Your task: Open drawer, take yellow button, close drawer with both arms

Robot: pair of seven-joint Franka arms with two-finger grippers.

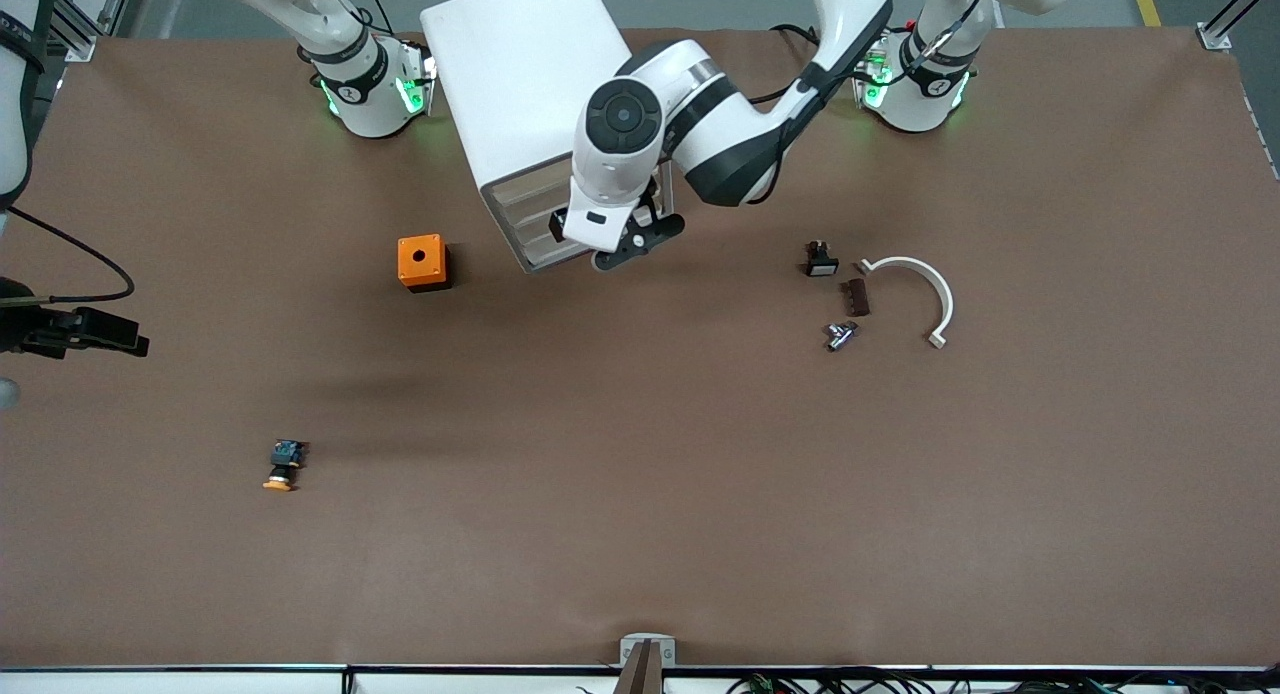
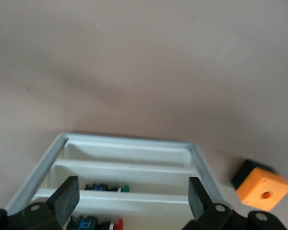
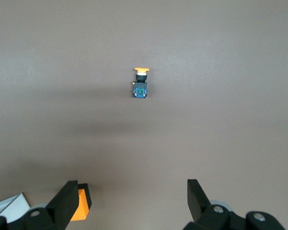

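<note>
The white cabinet (image 1: pixel 520 84) stands between the two arm bases. The drawer (image 1: pixel 522 192) is pulled out at its front and partly hidden by the left arm's hand. My left gripper (image 1: pixel 612 244) hangs open in front of the cabinet. In the left wrist view, the left gripper (image 2: pixel 132 184) spans the open drawer (image 2: pixel 129 175). The button (image 1: pixel 285 466), orange cap, black body, blue end, lies on the table toward the right arm's end. My right gripper (image 1: pixel 130 336) hovers open at that end, empty. In the right wrist view, the right gripper (image 3: pixel 132 186) points toward the button (image 3: pixel 140 84).
An orange cube with a round hole (image 1: pixel 422 262) sits beside the cabinet, nearer the front camera. Toward the left arm's end lie a small black part with a white face (image 1: pixel 821 261), a brown block (image 1: pixel 857 297), a metal piece (image 1: pixel 841 335) and a white curved strip (image 1: pixel 925 289).
</note>
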